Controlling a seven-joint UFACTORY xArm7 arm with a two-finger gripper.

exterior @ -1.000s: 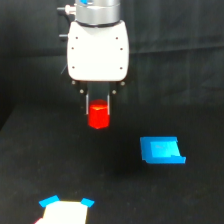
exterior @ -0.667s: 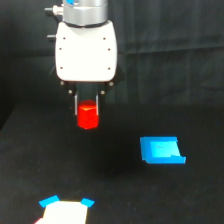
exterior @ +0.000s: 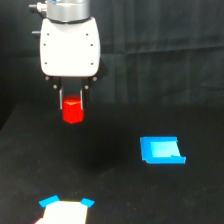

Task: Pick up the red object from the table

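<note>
A small bright red object point(exterior: 73, 111) hangs in the air above the black table point(exterior: 115, 190), toward the exterior view's left. My gripper point(exterior: 72, 102) reaches down from the white arm head point(exterior: 70, 47) and is shut on the red object, whose top sits between the two thin dark fingers point(exterior: 60, 98). The block's lower half sticks out below the fingertips, clear of the surface.
A flat blue piece point(exterior: 161, 150) lies on the table at the exterior view's right. A white card with blue corners point(exterior: 65, 211) sits at the bottom edge, left of centre. A dark curtain point(exterior: 165, 45) closes the back.
The arm has carried the red object toward the exterior view's left, still held in the gripper. The blue piece and white card have not moved.
</note>
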